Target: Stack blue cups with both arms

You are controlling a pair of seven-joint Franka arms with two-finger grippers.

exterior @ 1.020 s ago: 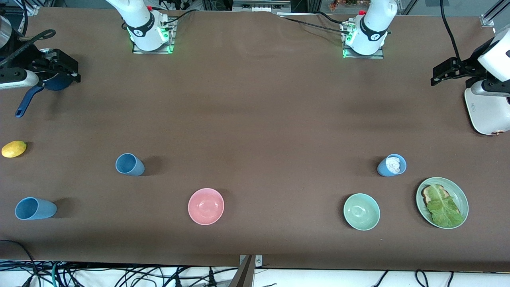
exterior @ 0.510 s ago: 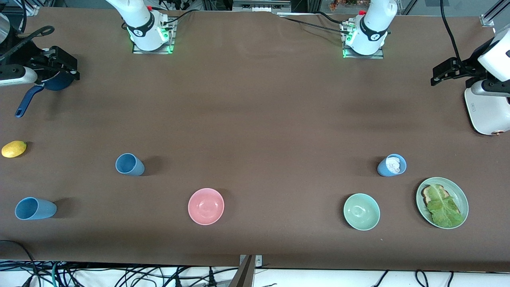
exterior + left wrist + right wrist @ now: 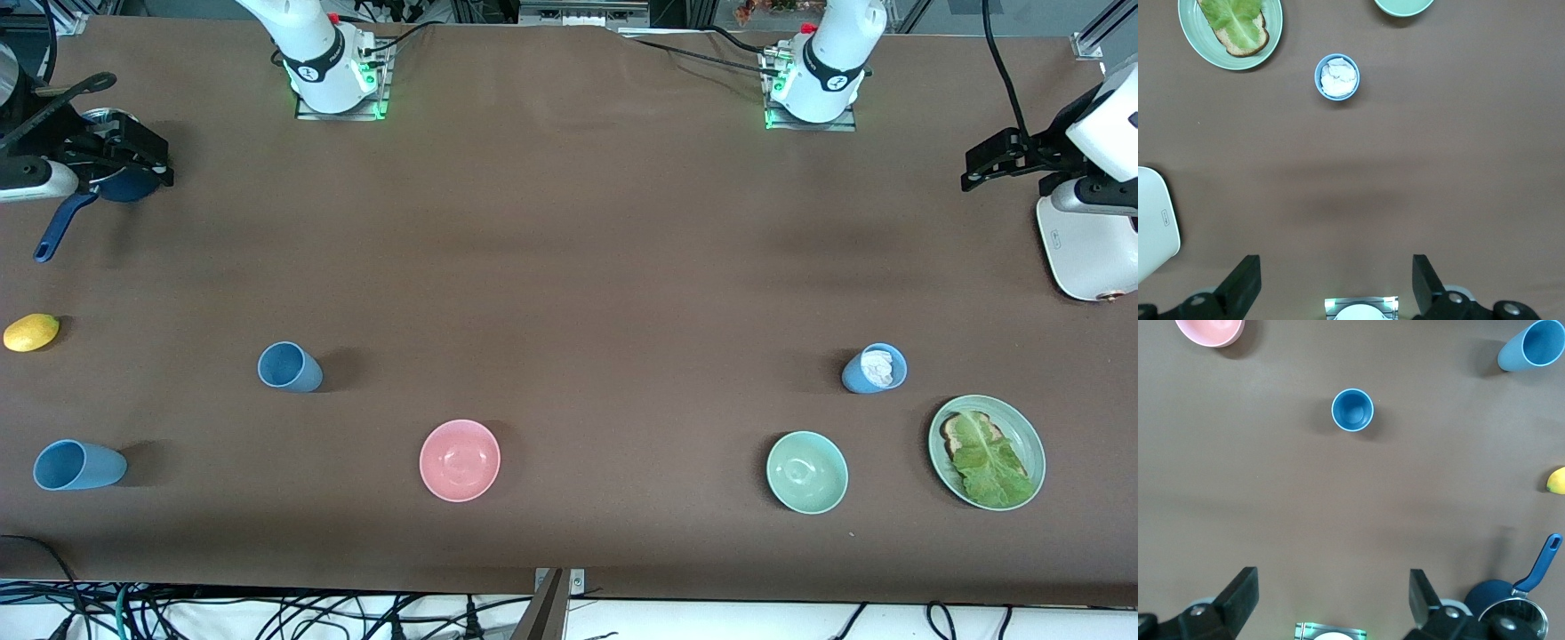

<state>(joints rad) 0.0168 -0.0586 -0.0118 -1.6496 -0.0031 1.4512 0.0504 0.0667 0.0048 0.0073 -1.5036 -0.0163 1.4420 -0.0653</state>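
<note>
front view: three blue cups stand upright on the brown table [image 3: 569, 222], long axes vertical, mouths up. one empty cup [image 3: 289, 366] sits toward the right arm's end; a second empty cup [image 3: 76, 465] is nearer the camera and closer to that end's edge. the third cup [image 3: 874, 368], with something white and crumpled in it, sits toward the left arm's end, beside the green plate [image 3: 1031, 440] of toast and lettuce. none are nested, so stacking has not begun. the right gripper [image 3: 133, 151] hangs high over the dark-blue pot [image 3: 124, 182]; the left gripper [image 3: 1000, 160] hangs over the table by the white appliance [image 3: 1089, 249]. both look parked clear, probably to leave the cups in sight.

left wrist view: the left gripper's fingers [image 3: 1241, 287] are spread wide with nothing between them. the stuffed cup [image 3: 1337, 77] shows as a round rim seen straight down, well apart from them.

right wrist view: the right gripper's fingers [image 3: 1238, 593] are likewise wide apart and empty. the nearer empty cup [image 3: 1352, 409] shows a full circle; the other [image 3: 1531, 345] appears slanted, likely only from the viewing angle.
</note>
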